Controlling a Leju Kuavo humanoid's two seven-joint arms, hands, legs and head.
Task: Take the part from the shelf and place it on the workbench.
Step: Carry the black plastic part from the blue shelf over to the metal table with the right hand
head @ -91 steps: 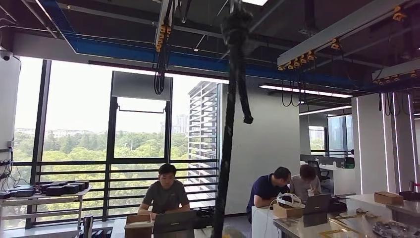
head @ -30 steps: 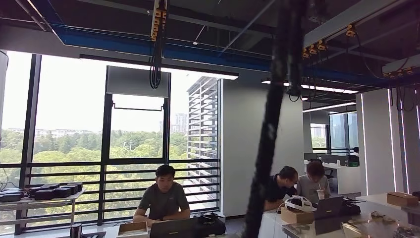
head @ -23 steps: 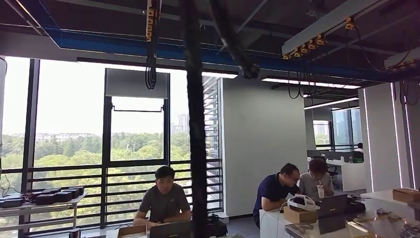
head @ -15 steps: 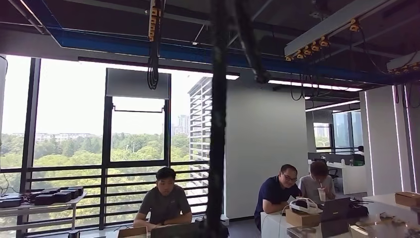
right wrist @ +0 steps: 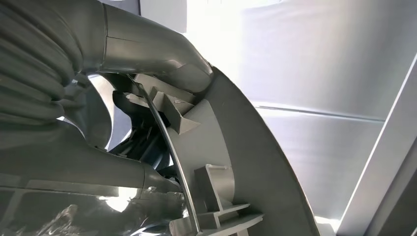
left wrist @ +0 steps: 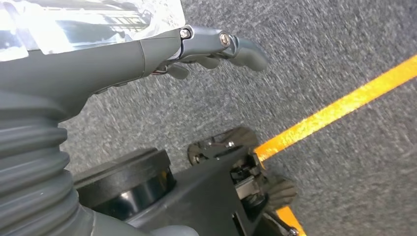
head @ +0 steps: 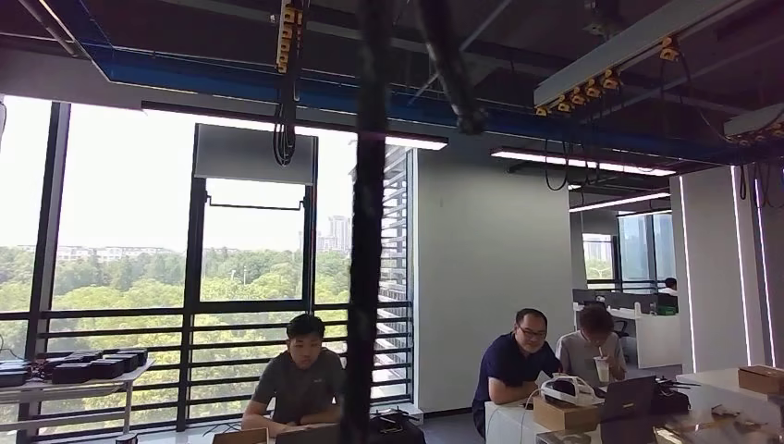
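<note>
Grey curved part (right wrist: 236, 162) gripped in right hand (right wrist: 98, 98), held nearly still; left hand (left wrist: 147, 54) hanging empty, fingers (left wrist: 241, 46) loosely extended. Next: reaching the surface.

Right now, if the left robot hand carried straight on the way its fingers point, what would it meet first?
Probably the grey carpeted floor: the left robot hand holds nothing and nothing lies between, though depth is unclear.
</note>
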